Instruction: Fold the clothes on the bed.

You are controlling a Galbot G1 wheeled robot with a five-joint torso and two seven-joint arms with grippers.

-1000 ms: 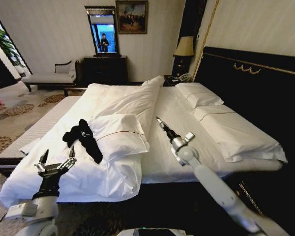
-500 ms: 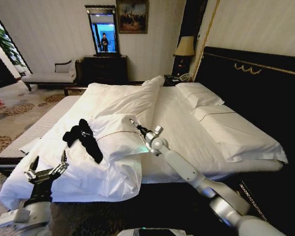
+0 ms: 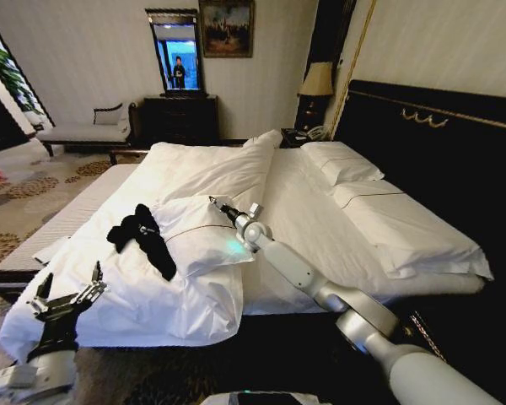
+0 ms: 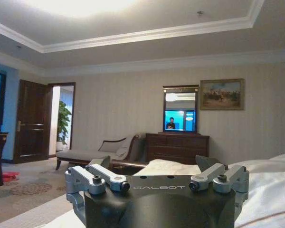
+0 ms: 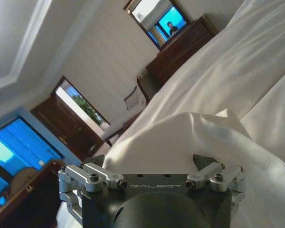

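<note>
Black and crumpled, the T-shirt [image 3: 142, 237] lies on the white duvet [image 3: 185, 295] near the bed's [image 3: 320, 228] left edge. Right pincer [image 3: 213, 202] hovers over the folded duvet, whether spread I cannot tell. Left pincer [image 3: 67, 291] hangs spread off the foot corner.

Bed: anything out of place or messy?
Yes. The black T-shirt lies crumpled in a heap on the white duvet near the bed's foot, not spread flat. The duvet itself is bunched and folded back, with a pillow askew on it.
</note>
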